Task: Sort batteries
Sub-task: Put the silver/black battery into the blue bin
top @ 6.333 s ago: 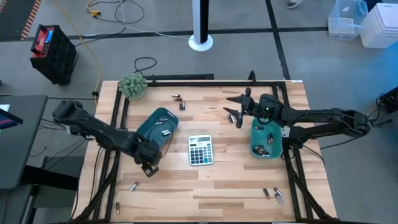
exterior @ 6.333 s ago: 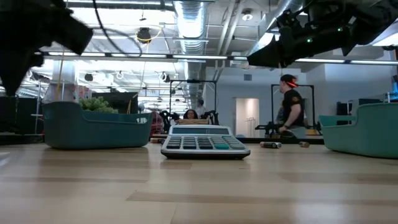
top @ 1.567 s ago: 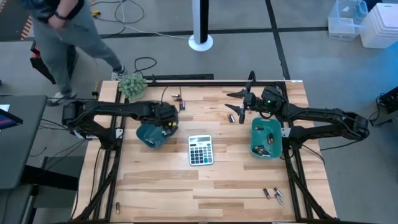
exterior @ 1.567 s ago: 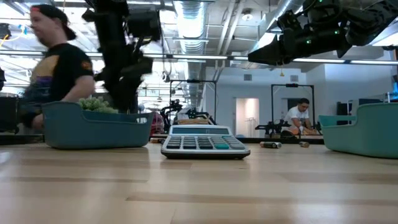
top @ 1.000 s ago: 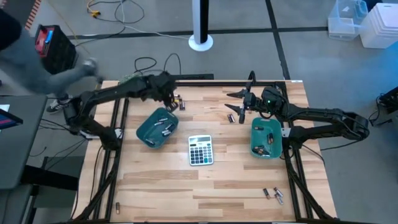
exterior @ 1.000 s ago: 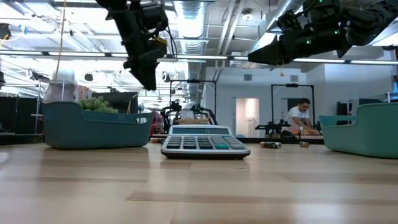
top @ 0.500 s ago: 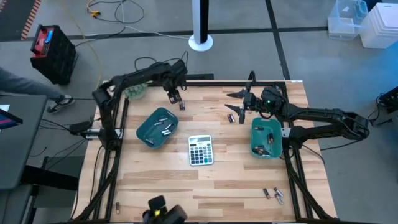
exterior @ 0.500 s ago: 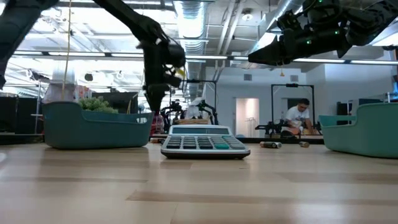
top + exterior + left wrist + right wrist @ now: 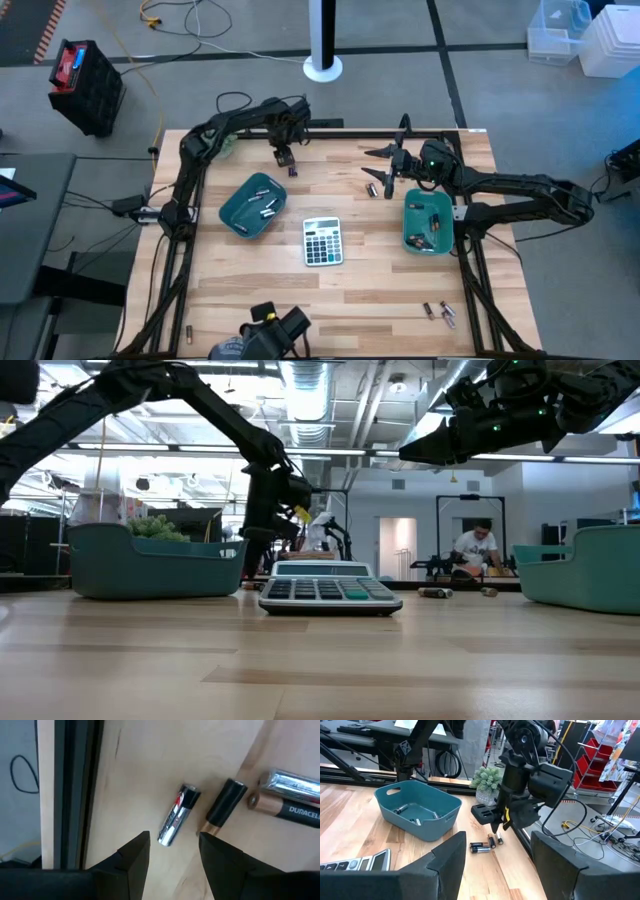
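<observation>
Several small batteries (image 9: 178, 815) lie on the wood by the table's far edge, left of centre: a silvery cell, a black and copper cell (image 9: 222, 806) and two more beyond. My left gripper (image 9: 174, 837) hangs open just above them (image 9: 283, 155), a finger on either side of the silvery cell's end, touching nothing. My right gripper (image 9: 378, 170) waits open above other loose batteries (image 9: 372, 188) near the right teal tray (image 9: 427, 245). More cells lie in the left teal tray (image 9: 238, 215) and in the right one.
A grey calculator (image 9: 322, 241) lies between the trays. A small potted plant (image 9: 215, 140) stands at the far left corner. Loose batteries lie near the near edge, right (image 9: 437, 313) and left (image 9: 186, 330). A dark object (image 9: 272, 328) shows at the near edge. People are in the room beyond.
My left arm has swung on from beside the left tray toward the far edge and come down over the batteries lying there, its fingers pointing down. The right arm has kept still. The person at the far left has left the view.
</observation>
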